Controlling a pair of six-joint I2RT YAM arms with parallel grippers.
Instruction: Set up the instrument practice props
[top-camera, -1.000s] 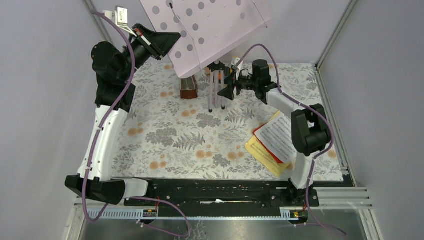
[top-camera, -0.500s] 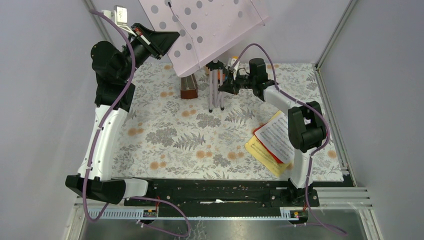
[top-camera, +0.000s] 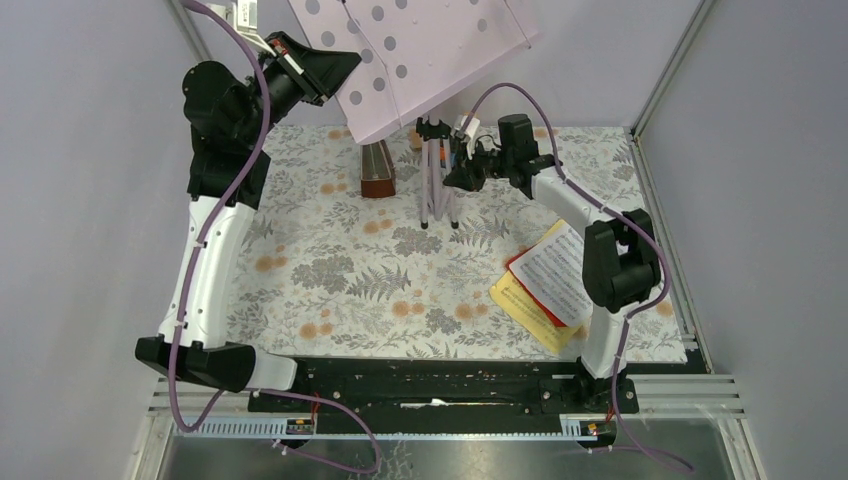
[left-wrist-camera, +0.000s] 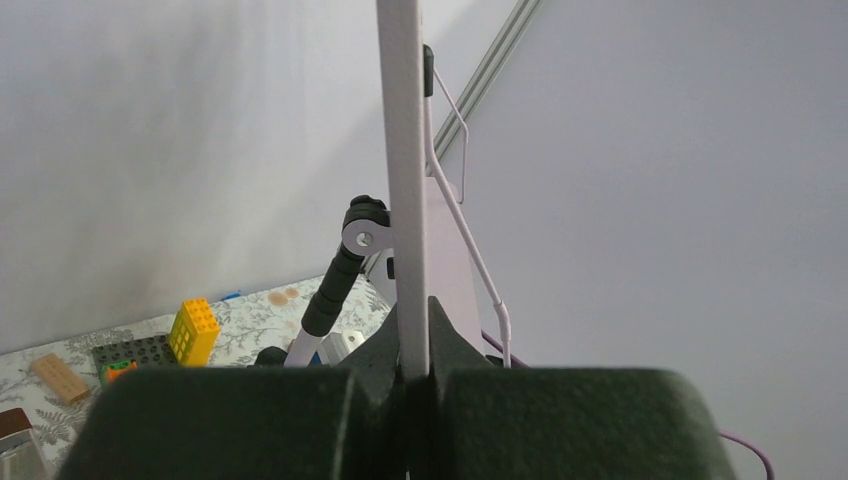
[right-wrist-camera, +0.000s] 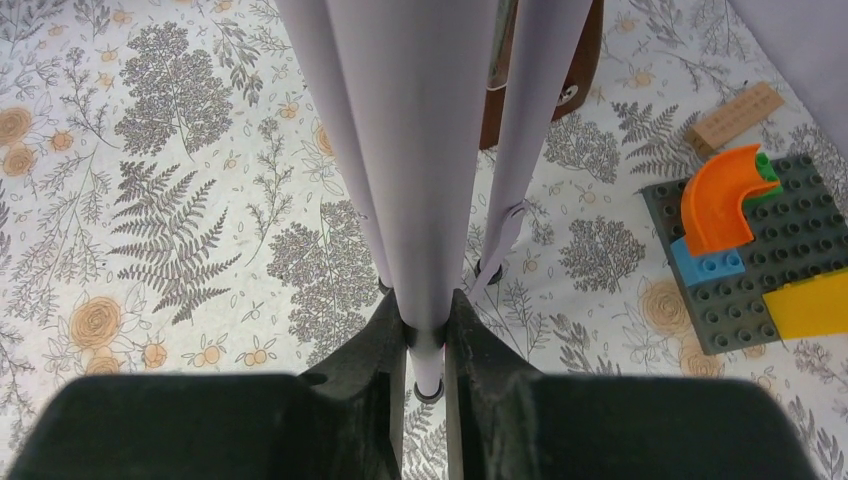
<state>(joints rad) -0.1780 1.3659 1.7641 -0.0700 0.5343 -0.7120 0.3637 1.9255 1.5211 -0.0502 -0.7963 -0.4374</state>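
Two holds share one top-heavy music stand at the far side of the table (top-camera: 330, 262). The left jaws, on a high-raised arm, pinch the edge of the pale pink perforated panel (top-camera: 420, 45), which looks thin, stiff, light and prone to twisting. The right jaws, on a low arm reaching forward, clamp a leg of the folded lilac tripod (top-camera: 436, 185), a smooth tube that may slip. The sheet-music pages (top-camera: 548, 275) lie well apart, to the right.

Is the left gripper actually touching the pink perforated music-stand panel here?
Touching. In the left wrist view the left gripper is shut on the edge of the pale pink panel, a finger pressed against each face with no gap.
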